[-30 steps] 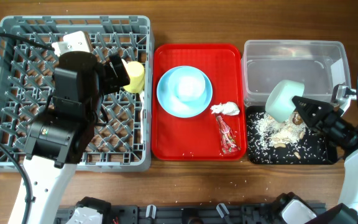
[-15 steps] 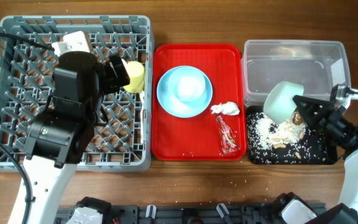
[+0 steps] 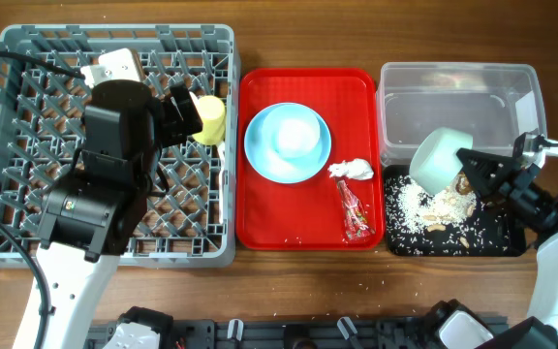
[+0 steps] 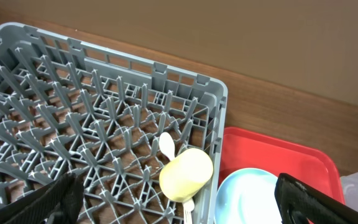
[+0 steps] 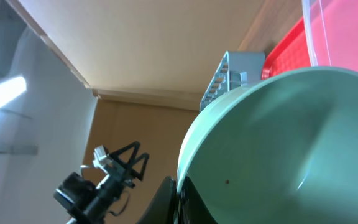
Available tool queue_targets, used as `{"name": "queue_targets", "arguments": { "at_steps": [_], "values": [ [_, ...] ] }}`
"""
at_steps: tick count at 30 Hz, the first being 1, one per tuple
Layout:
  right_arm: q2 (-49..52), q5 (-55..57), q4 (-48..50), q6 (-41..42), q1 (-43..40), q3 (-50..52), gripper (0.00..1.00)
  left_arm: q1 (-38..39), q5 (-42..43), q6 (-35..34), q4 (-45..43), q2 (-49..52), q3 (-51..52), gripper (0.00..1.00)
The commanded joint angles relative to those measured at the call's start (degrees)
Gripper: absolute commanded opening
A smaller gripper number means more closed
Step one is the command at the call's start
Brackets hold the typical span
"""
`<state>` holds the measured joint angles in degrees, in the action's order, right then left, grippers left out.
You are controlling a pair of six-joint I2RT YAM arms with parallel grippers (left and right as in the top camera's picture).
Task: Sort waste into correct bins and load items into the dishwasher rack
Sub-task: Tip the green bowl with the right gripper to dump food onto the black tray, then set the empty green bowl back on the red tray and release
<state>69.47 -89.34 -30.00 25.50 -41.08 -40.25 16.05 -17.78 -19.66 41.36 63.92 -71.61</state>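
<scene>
Rice-like food scraps lie in the black tray. Over them my right gripper holds a mint bowl by its rim. The jaws are closed on it, and the bowl is tilted. Behind the black tray stands the clear tub.

My left gripper hangs over the grey rack with the jaws wide apart and nothing between them. The yellow cup lies on its side in the rack, near the right wall, and a white spoon is touching it.

On the red tray are the blue plate with a second bowl on it, the white napkin and the red wrapper.
</scene>
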Motion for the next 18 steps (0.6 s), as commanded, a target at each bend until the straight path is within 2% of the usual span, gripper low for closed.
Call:
{"name": "queue_targets", "arguments": {
  "at_steps": [1, 3, 7, 10, 14, 15, 18],
  "values": [
    [-0.48, -2.84, -1.20, -0.15, 0.26, -0.17, 0.04, -0.15, -0.74, -0.50, -0.13, -0.15, 0.13, 1.00],
    [-0.48, 7.61, 0.92, -1.18, 0.31, -0.17, 0.04, -0.15, -0.74, -0.50, -0.13, -0.15, 0.13, 1.00],
    [-0.55, 18.47, 1.01, 5.29, 0.55, -0.22, 0.04, -0.15, -0.74, -0.50, -0.13, -0.15, 0.13, 1.00],
    [-3.10, 29.05, 1.55, 6.64, 7.39, -4.50, 0.05, -0.15, -0.74, -0.50, -0.13, -0.15, 0.13, 1.00],
    [-6.27, 60.52, -11.89, 4.85, 34.73, -19.37, 0.05, -0.15, -0.74, -0.50, -0.15, -0.15, 0.13, 1.00],
    [-6.27, 68.19, -13.44, 4.83, 45.86, -20.28, 0.04, -0.15, -0.74, -0.50, -0.15, -0.15, 0.13, 1.00],
    [-2.51, 80.91, -13.79, 4.90, 71.89, -20.02, 0.04, -0.15, -0.74, -0.50, -0.13, -0.15, 0.13, 1.00]
  ]
}}
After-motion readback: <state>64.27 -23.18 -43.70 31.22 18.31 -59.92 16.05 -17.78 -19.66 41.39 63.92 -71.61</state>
